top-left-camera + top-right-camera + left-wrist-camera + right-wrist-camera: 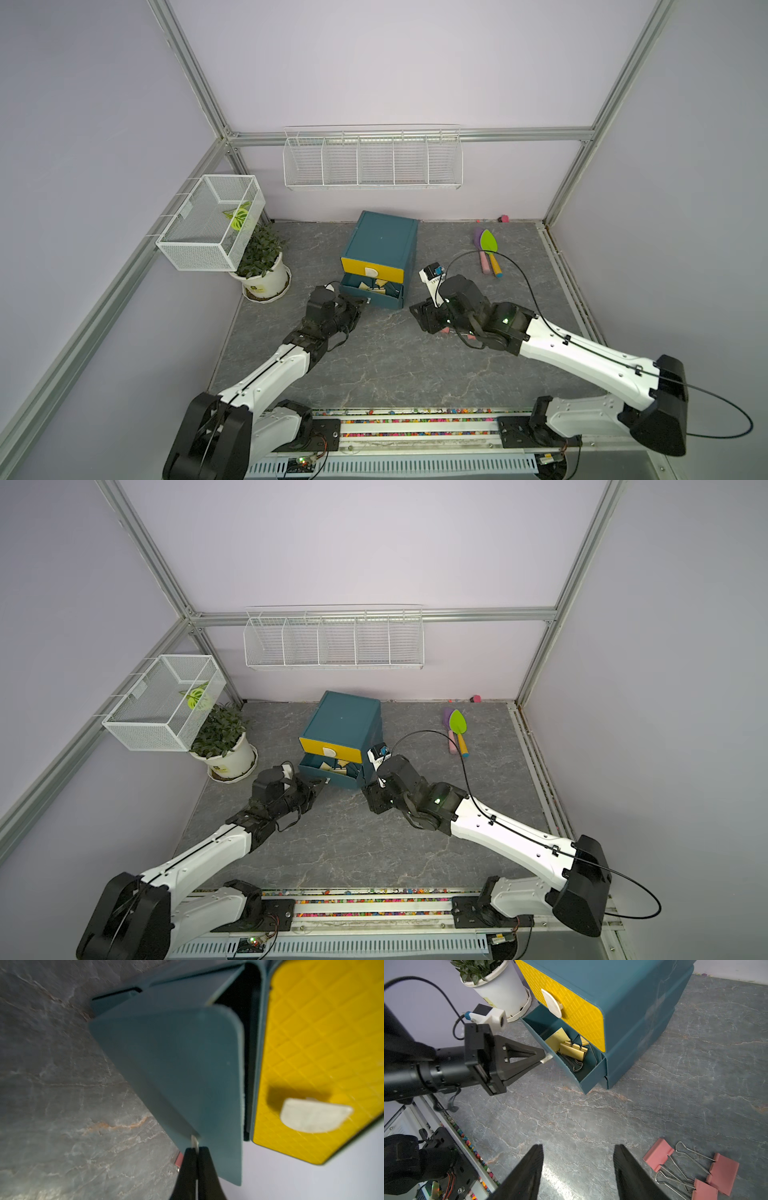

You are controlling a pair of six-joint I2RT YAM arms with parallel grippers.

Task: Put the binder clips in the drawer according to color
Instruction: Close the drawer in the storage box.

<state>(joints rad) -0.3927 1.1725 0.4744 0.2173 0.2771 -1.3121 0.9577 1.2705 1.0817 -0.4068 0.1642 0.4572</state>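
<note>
- Teal drawer (pixel 591 1077) stands open because the left gripper (pixel 196 1150) clenches its fingers on the white tab (pixel 547 1059), baring yellow clips (pixel 573 1051) beyond them.
- Empty, the right gripper (pixel 578 1147) spreads its fingers, pink clips (pixel 658 1156) just beside them, probably next.

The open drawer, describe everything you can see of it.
The open drawer is dark teal smooth plastic, the middle one of the cabinet, pulled partly out beneath the shut yellow drawer. Yellow binder clips with wire handles lie inside. The left tool is shut on its small white handle tab.
</note>
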